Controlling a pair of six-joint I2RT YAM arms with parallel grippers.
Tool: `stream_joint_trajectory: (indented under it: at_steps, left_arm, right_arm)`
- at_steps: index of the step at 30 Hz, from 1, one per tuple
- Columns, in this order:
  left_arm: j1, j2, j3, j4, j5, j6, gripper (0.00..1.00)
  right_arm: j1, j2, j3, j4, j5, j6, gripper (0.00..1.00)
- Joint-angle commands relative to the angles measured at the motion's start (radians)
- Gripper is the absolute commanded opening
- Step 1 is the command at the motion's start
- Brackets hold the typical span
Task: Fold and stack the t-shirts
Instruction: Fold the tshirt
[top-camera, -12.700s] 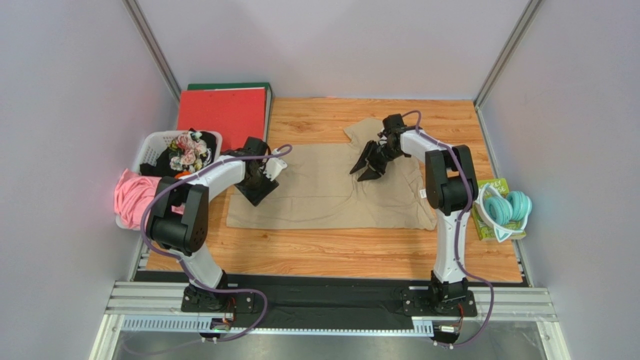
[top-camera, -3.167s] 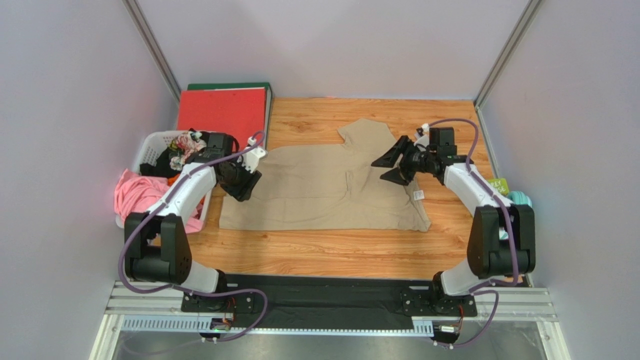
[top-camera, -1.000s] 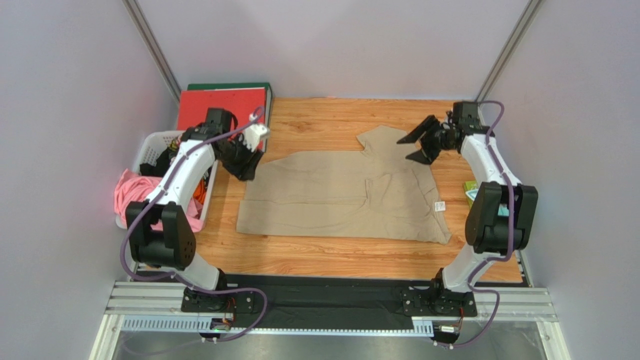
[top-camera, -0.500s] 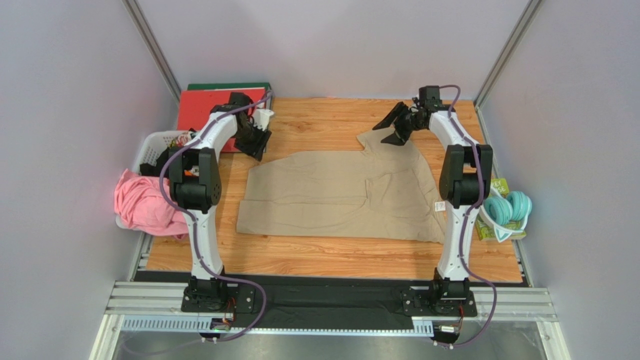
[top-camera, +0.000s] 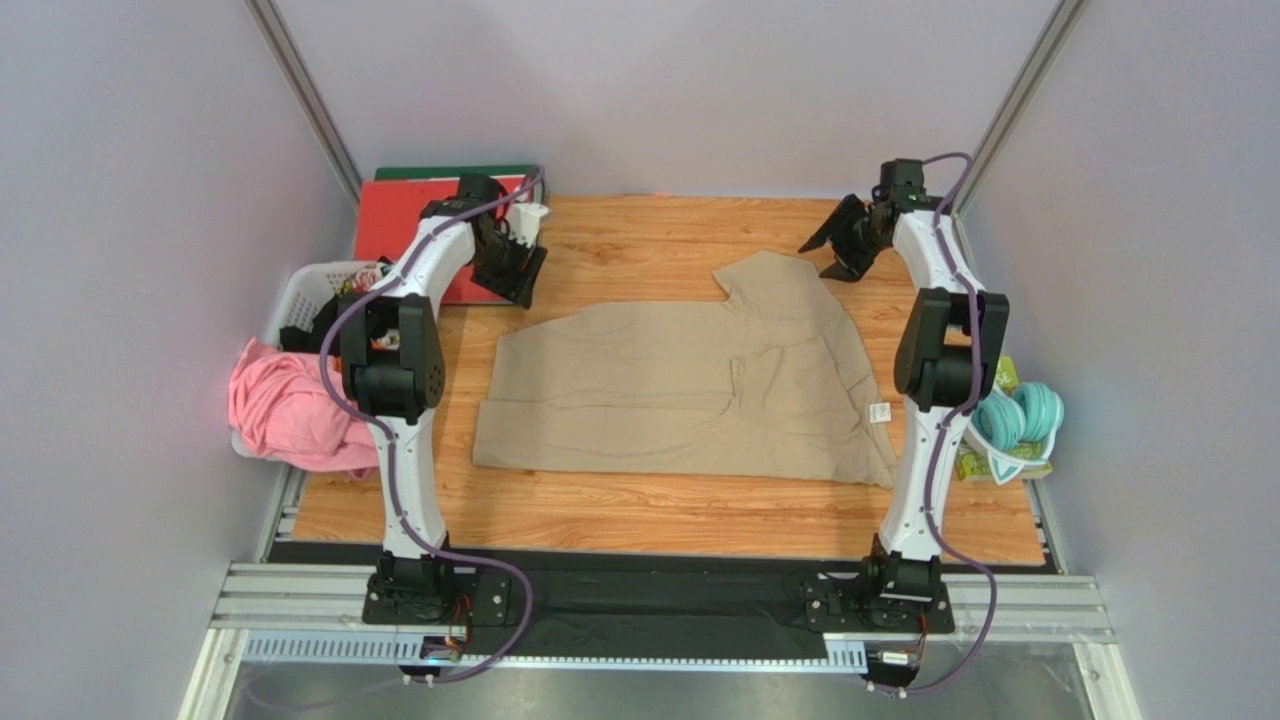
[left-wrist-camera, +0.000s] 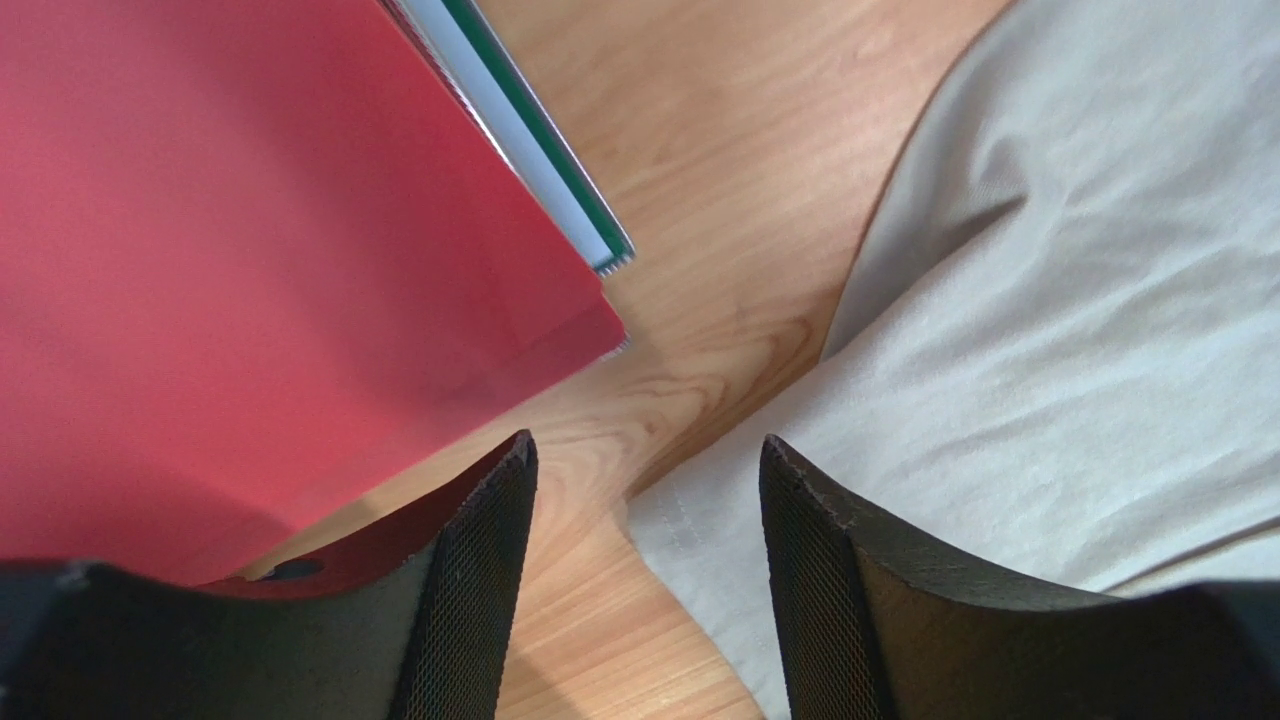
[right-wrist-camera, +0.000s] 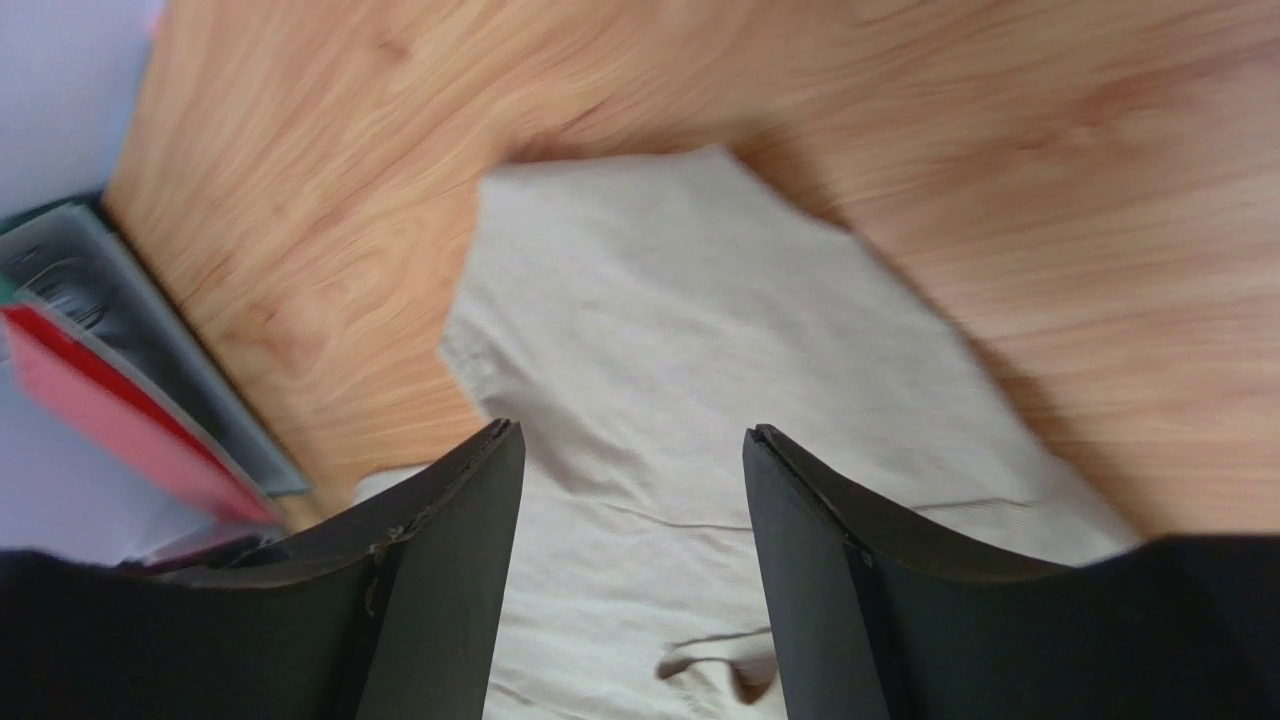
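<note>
The left end effector (left-wrist-camera: 643, 446) hangs released, its jaws spread with nothing between them, low over the wooden worktop (left-wrist-camera: 721, 135). Just under the gap lies a hemmed corner of the tan t-shirt (left-wrist-camera: 1052, 300). The rest of the cloth runs off past one finger. Past the other finger sits a red folder (left-wrist-camera: 226, 225), with a green-edged folder (left-wrist-camera: 519, 128) peeking out from beneath it.

The right end effector (right-wrist-camera: 631, 432) is spread and empty too, hovering without touching anything. A short sleeve of the same tee shows beneath and ahead of its fingers, with bare wood off to one side.

Seen from above, the t-shirt lies spread flat between the two end effectors and back toward the arm bases. A small white label (top-camera: 878, 411) sits at the seam on the right end effector's side. Well behind the left end effector is a white basket (top-camera: 308, 285) of clothes with a pink garment (top-camera: 278, 405) spilling over it. Well behind the right one sit teal headphones (top-camera: 1019, 413).
</note>
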Motion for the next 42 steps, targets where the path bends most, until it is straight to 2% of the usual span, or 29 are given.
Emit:
stream_joint_trajectory:
  at_steps: [1, 9, 18, 25, 37, 42]
  left_arm:
    - [0.006, -0.02, -0.073, -0.007, 0.006, -0.006, 0.64]
    - [0.013, -0.006, -0.109, 0.008, 0.0, -0.009, 0.64]
    - [0.021, 0.066, 0.003, -0.01, 0.001, -0.031, 0.67]
    - [0.023, 0.101, 0.045, -0.021, 0.009, -0.034, 0.68]
    - [0.047, 0.1, 0.006, -0.021, 0.032, -0.025, 0.63]
    - [0.047, 0.089, -0.021, -0.022, 0.051, -0.02, 0.61]
  right_arm:
    - [0.003, -0.019, 0.083, -0.095, 0.217, -0.121, 0.62]
    - [0.003, 0.085, 0.221, -0.115, 0.255, -0.167, 0.62]
    - [-0.021, 0.188, 0.29, -0.099, 0.186, -0.148, 0.63]
    - [-0.037, 0.231, 0.315, -0.056, 0.068, -0.105, 0.62]
    - [-0.044, 0.276, 0.275, 0.02, -0.114, -0.027, 0.62]
    - [-0.043, 0.276, 0.247, 0.045, -0.139, -0.012, 0.61]
